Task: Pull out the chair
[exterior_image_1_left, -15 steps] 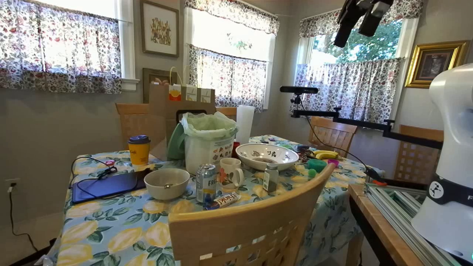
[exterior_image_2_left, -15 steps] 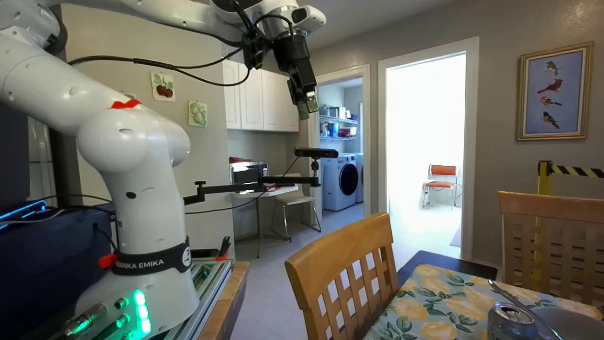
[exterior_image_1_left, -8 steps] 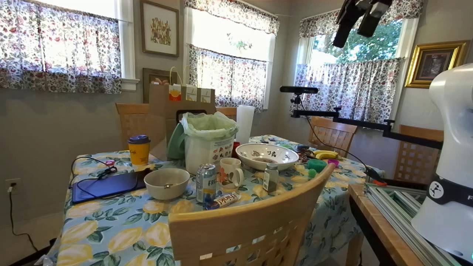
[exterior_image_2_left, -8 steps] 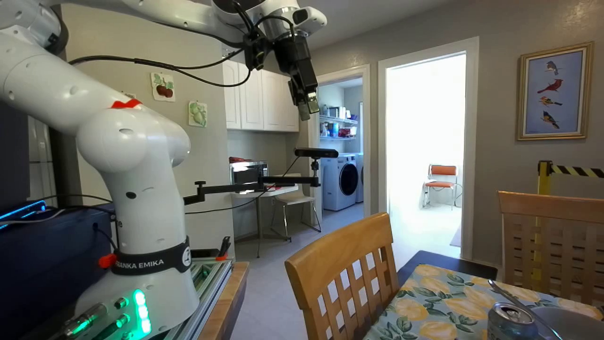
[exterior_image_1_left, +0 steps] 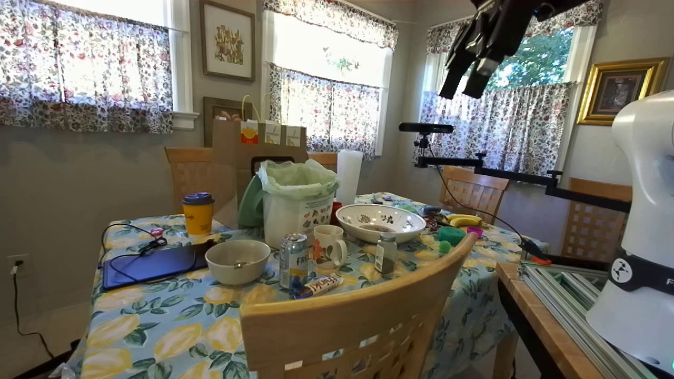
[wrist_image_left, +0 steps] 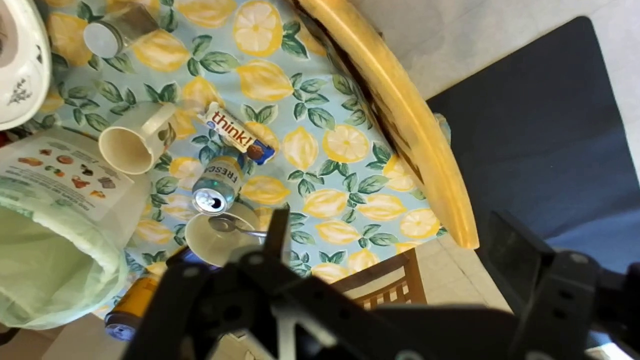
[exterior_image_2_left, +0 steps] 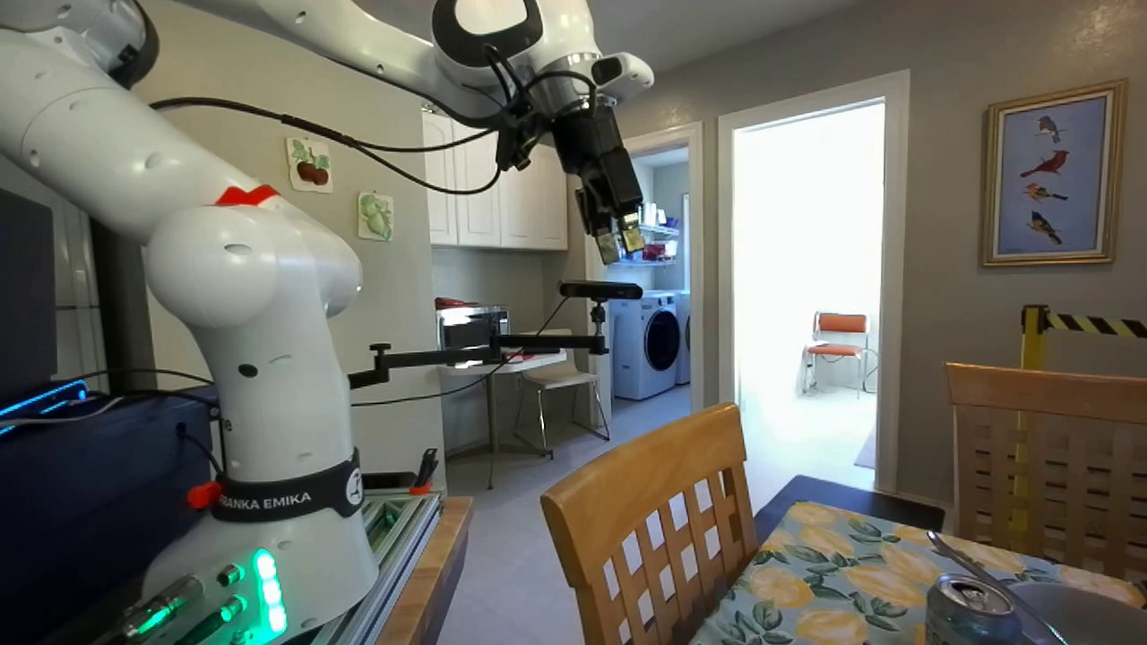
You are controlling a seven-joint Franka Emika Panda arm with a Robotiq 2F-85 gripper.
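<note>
Wrist view: lined white pail [wrist_image_left: 65,215] far left, then floral mug [wrist_image_left: 140,135], bowl [wrist_image_left: 200,237] with spoon [wrist_image_left: 223,223], Fresca can [wrist_image_left: 222,175] and think! bar [wrist_image_left: 235,131], all on lemon-print tablecloth [wrist_image_left: 320,172]. Then slatted wooden chair [wrist_image_left: 412,110] at table edge, long curved top slanting upper left to lower right, hollow side facing table; pale floor [wrist_image_left: 432,40] behind; fingers [wrist_image_left: 520,250] spread wide, well above chair in both exterior views; flat dark panel [wrist_image_left: 550,135] far right

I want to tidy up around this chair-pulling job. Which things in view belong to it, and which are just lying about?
For the job: near chair; gripper.

Just lying about: mug; can; bar; jar; small bowl; big bowl; bin; yellow cup; bananas.
</note>
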